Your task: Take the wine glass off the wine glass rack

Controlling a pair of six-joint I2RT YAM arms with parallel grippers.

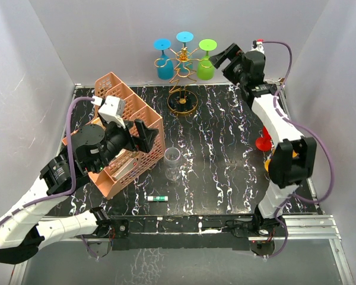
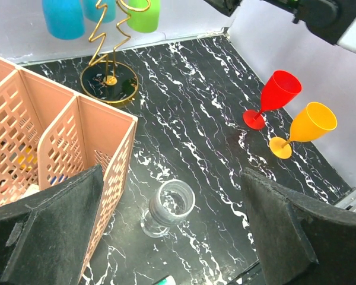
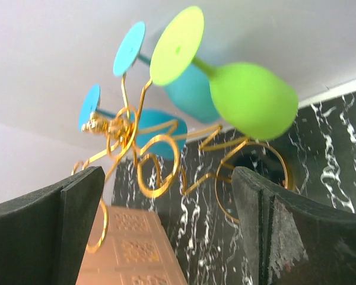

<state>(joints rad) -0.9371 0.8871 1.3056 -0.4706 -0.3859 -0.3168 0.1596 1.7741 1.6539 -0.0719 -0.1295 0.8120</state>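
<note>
Near the far edge of the bench (image 1: 225, 148), my right tool (image 1: 221, 56), wide open and empty, faces the green wine glass (image 1: 206, 64) hanging foot-up on the wine glass rack (image 1: 183, 77), ready to lift it.

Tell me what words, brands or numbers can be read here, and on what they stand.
No text can be read in any view.
Any print on the white and green tube is too small to read.
The green wine glass, wine glass rack and pink organizer show no marks.
</note>
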